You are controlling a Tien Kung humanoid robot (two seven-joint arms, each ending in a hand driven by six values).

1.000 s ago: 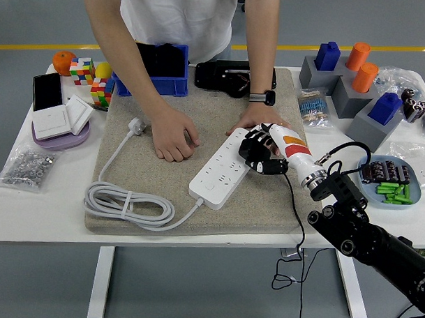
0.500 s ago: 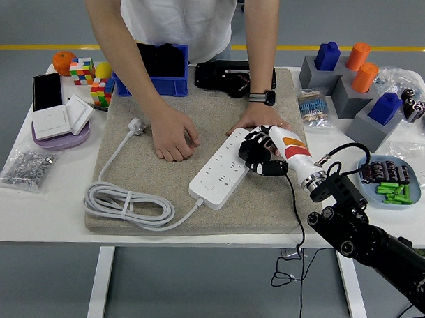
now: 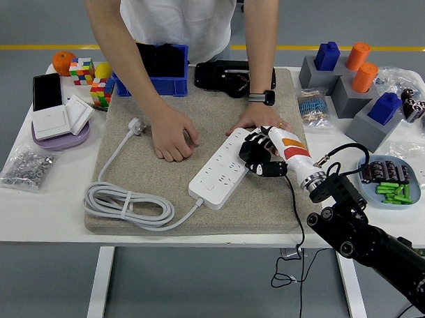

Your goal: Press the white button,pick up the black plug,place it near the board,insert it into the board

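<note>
right hand [image 3: 260, 155] | over power strip [image 3: 219, 171] | button hidden

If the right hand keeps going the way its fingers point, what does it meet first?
Probably the white power strip: the right hand points left across its far end, seemingly already over it. Beyond lies the person's fist. Height is unclear.

A white table [image 3: 29, 205] carries a beige mat [image 3: 142, 177].

A blue bin [image 3: 172, 79], Rubik's cubes [image 3: 81, 69] and an orange ball [image 3: 62, 61] sit along the table's far left.
</note>
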